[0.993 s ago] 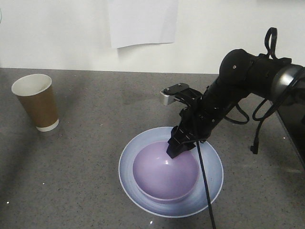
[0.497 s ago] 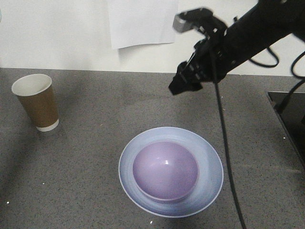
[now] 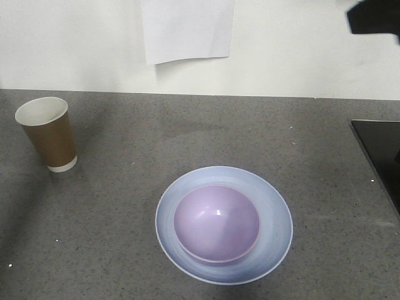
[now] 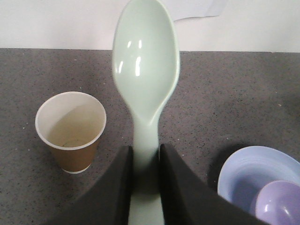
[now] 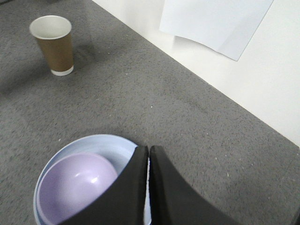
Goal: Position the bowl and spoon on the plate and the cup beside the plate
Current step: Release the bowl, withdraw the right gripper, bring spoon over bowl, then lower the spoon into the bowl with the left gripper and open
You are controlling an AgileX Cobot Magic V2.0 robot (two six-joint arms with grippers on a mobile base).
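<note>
now, front view: the bowl (image 3: 217, 223) sits inside the plate (image 3: 275, 206), a little toward its lower left, with nothing in it. the cup (image 3: 47, 133) stands upright at the far left of the grey counter (image 3: 125, 187), well apart from the plate; its brown wall is plain. the paper sheet (image 3: 187, 28) on the wall is plain white. a second ago the right arm (image 3: 375, 15) was down at the bowl; it has since lifted away, and only a dark bit of it shows in the top right corner. bowl, plate and cup are unmoved.

left wrist view: the left gripper (image 4: 145, 173) is clenched on the handle of the spoon (image 4: 145, 70), scoop pointing away, held out over the counter. the cup is lower left, white inside, empty. plate and bowl are in the lower right corner.

right wrist view: the right gripper (image 5: 148, 150) has its fingers pressed together, grasping nothing, above the plate's rim. the bowl lies in the plate at lower left; the cup is at upper left.
</note>
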